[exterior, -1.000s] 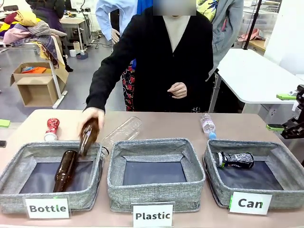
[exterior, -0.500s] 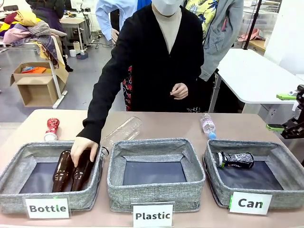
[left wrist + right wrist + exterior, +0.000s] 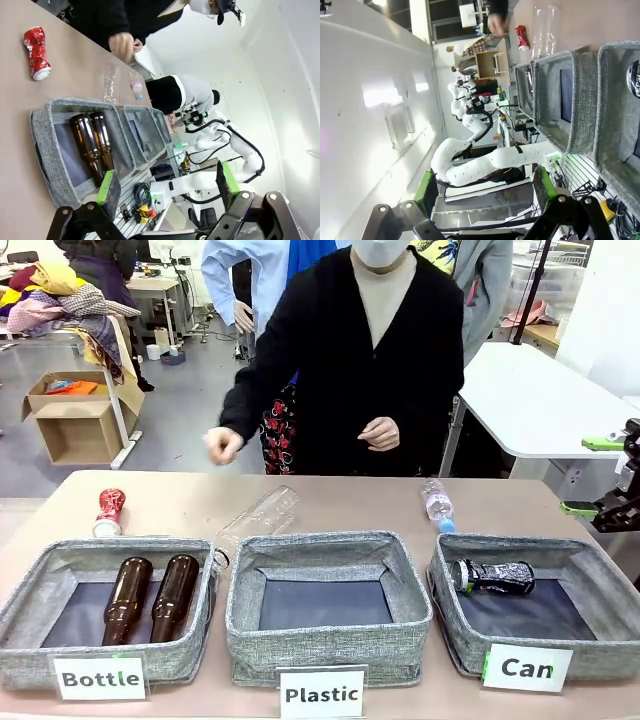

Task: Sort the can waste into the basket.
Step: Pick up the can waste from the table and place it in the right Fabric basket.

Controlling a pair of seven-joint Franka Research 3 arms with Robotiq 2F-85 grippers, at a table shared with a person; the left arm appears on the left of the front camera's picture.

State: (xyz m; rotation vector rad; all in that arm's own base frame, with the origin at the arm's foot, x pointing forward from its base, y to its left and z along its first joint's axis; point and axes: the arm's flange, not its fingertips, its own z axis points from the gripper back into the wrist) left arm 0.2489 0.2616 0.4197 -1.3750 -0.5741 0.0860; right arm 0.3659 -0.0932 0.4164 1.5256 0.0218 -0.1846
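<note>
Shiny red crushed can [image 3: 108, 512] lies far left on the tan table [image 3: 350, 505], just behind the grey fabric bin labelled Bottle [image 3: 25, 595], long axis running near-to-far. Left tool [image 3: 167, 182] gapes wide and empty, and I'd say it's the nearer one. The grey woven Can basket [image 3: 460, 645] far right holds the black crushed can [image 3: 495, 577], right tool [image 3: 484, 187] wide too

The left gripper [image 3: 167, 182] and the right gripper [image 3: 484, 189] are black jointed linkages with round pins and bright green fingertip pads, the same green showing just right of the basket [image 3: 590, 655]. The right arm [image 3: 240, 145], beyond the basket, is glossy white in rounded segments, with thin black cables looping along it, apparently from a dark wrist unit. Behind the basket and to its left, the person [image 3: 380, 350] wears a black long-sleeved cardigan over a beige high-necked top.
</note>
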